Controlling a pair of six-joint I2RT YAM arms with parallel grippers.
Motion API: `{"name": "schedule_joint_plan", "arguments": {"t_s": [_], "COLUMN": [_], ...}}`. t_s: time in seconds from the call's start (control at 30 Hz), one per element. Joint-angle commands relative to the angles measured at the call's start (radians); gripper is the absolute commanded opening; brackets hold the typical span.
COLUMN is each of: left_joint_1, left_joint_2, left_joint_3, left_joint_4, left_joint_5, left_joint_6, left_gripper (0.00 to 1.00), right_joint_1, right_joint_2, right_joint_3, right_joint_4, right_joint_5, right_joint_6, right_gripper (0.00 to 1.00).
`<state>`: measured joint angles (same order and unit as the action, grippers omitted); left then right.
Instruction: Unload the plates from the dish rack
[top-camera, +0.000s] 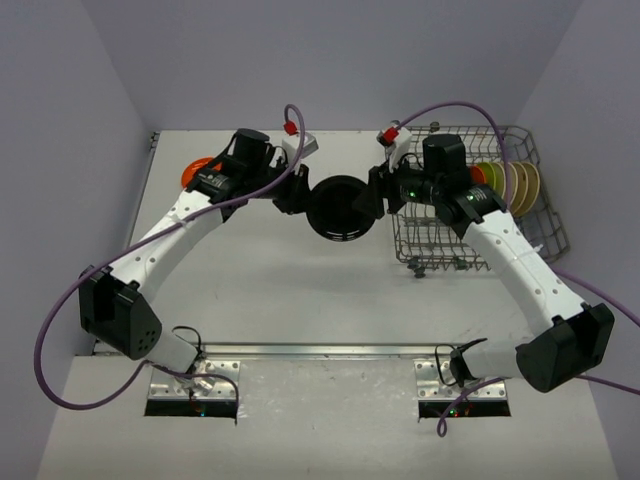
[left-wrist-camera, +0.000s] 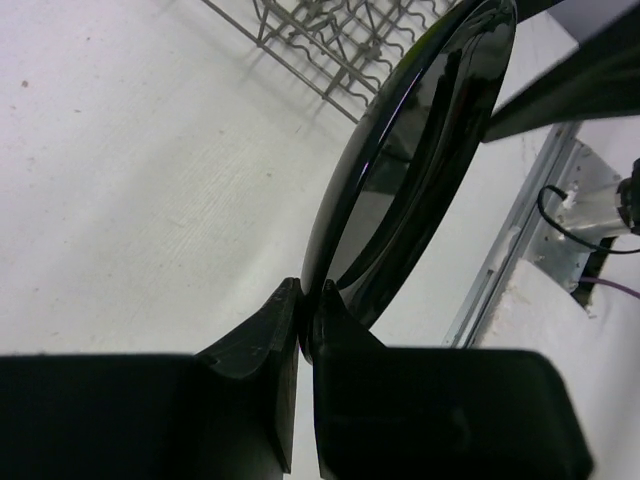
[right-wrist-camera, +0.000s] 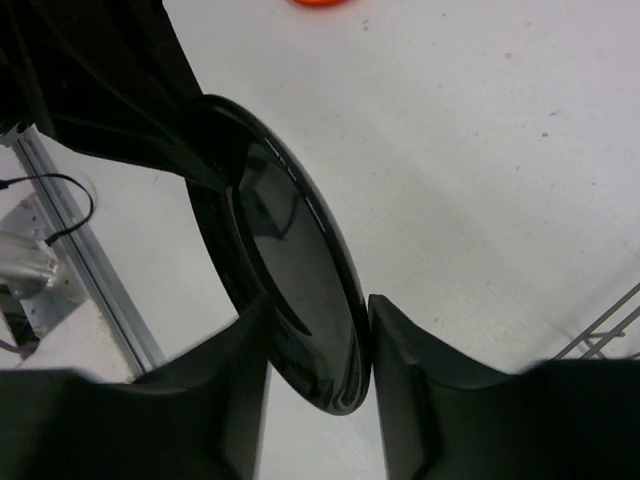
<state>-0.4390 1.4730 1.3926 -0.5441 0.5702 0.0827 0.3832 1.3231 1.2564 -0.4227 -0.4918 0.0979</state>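
Mid-table beside dish rack (top-camera: 548, 210), black plate (top-camera: 343, 207), left pincer (left-wrist-camera: 308, 290) clamping rim, right pincer (right-wrist-camera: 318, 310) parted

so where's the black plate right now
In the top view the black plate hangs mid-table between the left claw and right claw, just left of the dish rack.
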Motion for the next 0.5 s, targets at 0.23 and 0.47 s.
{"name": "schedule_joint_plan", "arguments": {"t_s": [0.23, 0.47], "left_joint_1": [0.408, 0.655], "left_joint_2": [0.157, 0.428], "left_joint_3": [0.140, 0.372], "left_joint_4": [-0.006, -0.100], "left_joint_5": [0.029, -0.182], "left_joint_6": [-0.134, -0.198], "left_gripper": [0.00, 0.00], "right_joint_1": [-0.087, -0.120], "right_joint_2": [0.022, 0.033], "right_joint_3": [0.024, 0.004], "right_joint_4": [0.038, 0.011], "right_joint_5": [0.108, 0.195], "right_joint_6": [0.171, 0.155], "right_gripper": [0.96, 0.99]}}
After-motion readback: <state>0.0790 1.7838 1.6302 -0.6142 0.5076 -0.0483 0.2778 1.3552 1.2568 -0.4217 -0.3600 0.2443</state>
